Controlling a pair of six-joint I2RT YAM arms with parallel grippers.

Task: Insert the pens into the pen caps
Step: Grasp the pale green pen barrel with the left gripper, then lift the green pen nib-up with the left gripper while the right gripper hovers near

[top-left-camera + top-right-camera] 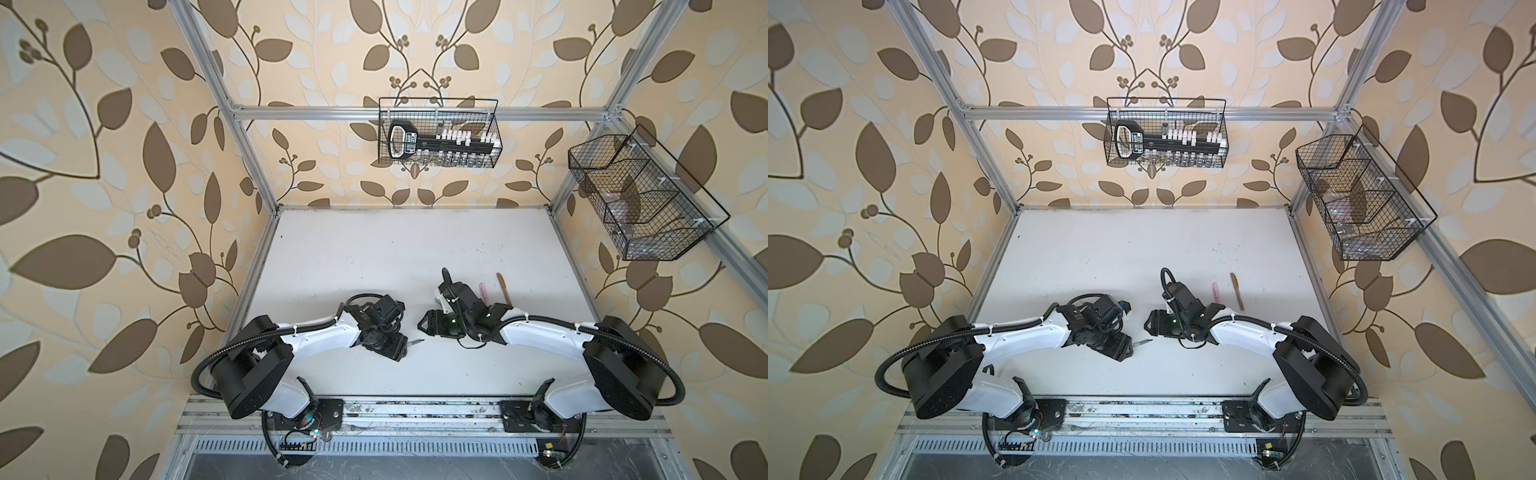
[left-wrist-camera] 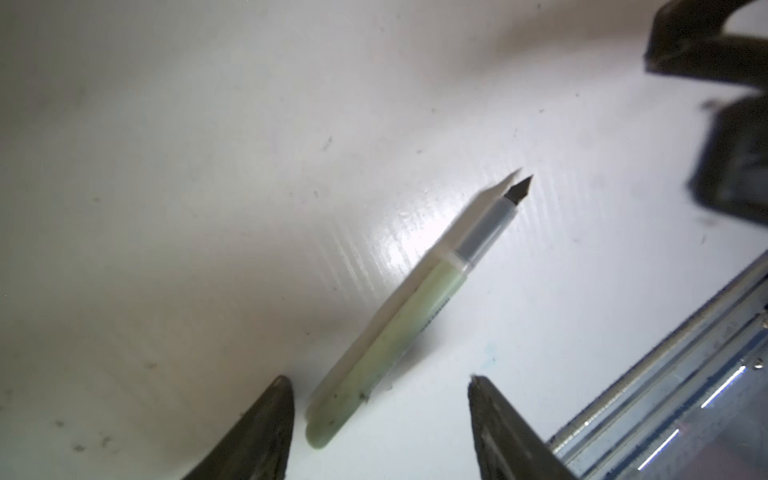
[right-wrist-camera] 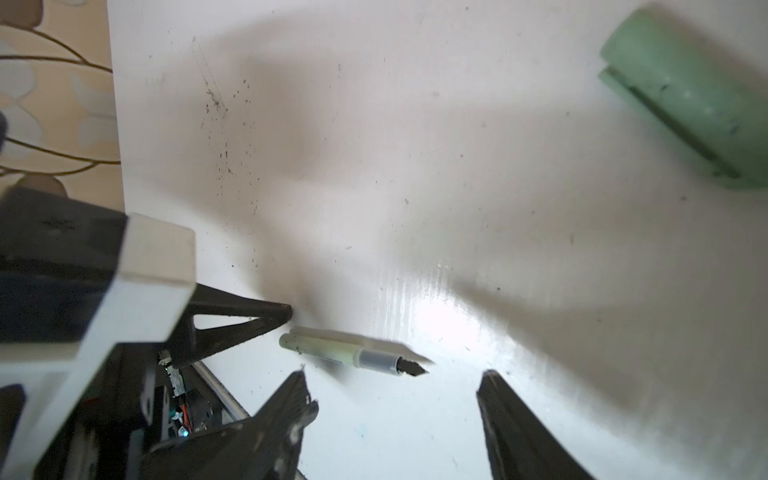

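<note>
Your white surface (image 1: 365,257) is scuffed and speckled. It is boxed in by an aluminium frame (image 1: 415,113) and leaf-print walls (image 1: 104,166), and a wire basket (image 1: 440,133) hangs on the back rail. The green pen (image 2: 415,316) lies flat toward the front, uncapped, between the two arms. The left hand (image 2: 379,378) straddles its blunt end, jaws apart and clear of it. The right hand (image 3: 394,372) stands wide and empty near the dark tip. The green cap (image 3: 685,99) lies well apart. A pink pen (image 1: 483,289) and a tan pen (image 1: 503,289) lie beyond the right arm.
</note>
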